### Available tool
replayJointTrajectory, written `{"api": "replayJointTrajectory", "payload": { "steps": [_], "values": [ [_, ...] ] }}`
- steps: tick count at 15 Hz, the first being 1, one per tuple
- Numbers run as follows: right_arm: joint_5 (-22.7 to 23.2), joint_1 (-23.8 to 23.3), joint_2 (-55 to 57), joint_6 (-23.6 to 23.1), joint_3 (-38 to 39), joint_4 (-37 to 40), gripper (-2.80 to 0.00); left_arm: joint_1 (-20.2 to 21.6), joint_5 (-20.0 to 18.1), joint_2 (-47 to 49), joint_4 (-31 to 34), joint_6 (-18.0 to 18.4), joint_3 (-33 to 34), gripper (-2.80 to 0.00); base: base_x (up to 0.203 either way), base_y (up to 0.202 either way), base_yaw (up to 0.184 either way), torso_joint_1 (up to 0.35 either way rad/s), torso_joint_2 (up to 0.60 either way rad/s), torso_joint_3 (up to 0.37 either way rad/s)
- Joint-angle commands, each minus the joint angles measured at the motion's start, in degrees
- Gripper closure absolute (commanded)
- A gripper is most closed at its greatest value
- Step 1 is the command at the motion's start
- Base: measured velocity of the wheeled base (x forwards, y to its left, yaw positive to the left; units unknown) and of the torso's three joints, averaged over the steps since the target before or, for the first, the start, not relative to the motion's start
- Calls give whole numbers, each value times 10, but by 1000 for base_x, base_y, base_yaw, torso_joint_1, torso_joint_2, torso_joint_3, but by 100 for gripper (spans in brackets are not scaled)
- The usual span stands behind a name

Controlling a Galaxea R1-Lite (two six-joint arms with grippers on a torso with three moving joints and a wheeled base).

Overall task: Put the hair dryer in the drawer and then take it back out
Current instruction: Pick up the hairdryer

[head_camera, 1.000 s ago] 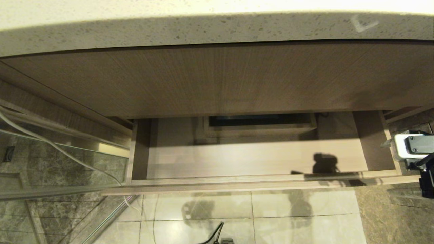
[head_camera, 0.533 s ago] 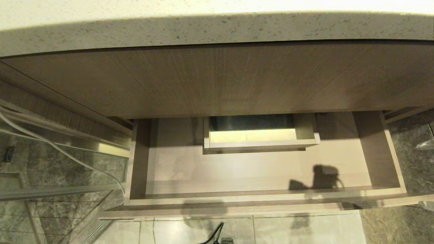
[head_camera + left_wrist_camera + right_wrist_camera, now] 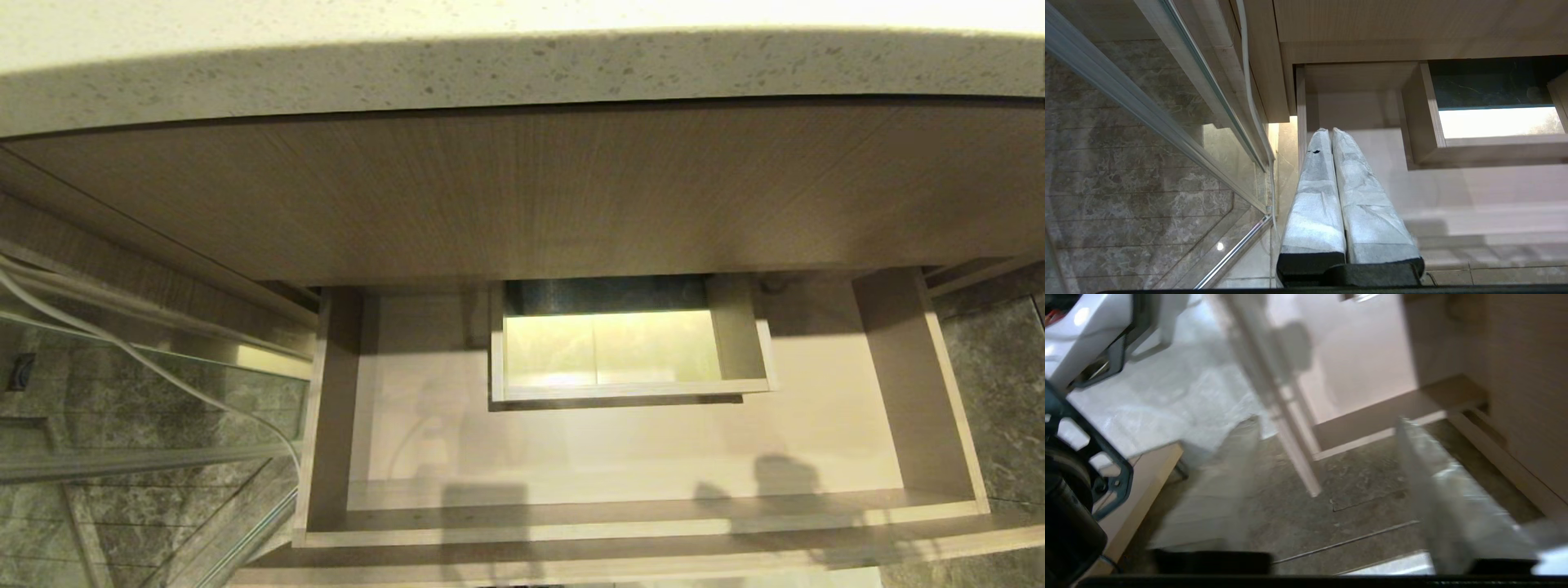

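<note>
Here, nearest the robot, the right gripper (image 3: 1327, 424) hangs over the dark stone floor (image 3: 1339, 522) beside the wide light-brown wood-grain drawer (image 3: 620, 535), jaws spread and grasping nothing. The left gripper (image 3: 1329, 131) idles at the drawer's left corner, jaws pressed together. The drawer stands pulled out, probably to receive the hair dryer, which appears nowhere. Farthest back, the boxed cutout (image 3: 629, 392).
</note>
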Motion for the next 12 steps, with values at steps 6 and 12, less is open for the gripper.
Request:
{"api": "replayJointTrajectory", "payload": {
  "steps": [6,12],
  "values": [
    [-2,-4,-97,39,-49,13,0,0,0,0,-1,0,23,0,0,0,0,0,0,0],
    [-29,-8,-119,76,-101,22,0,0,0,0,-1,0,23,0,0,0,0,0,0,0]
  ]
}}
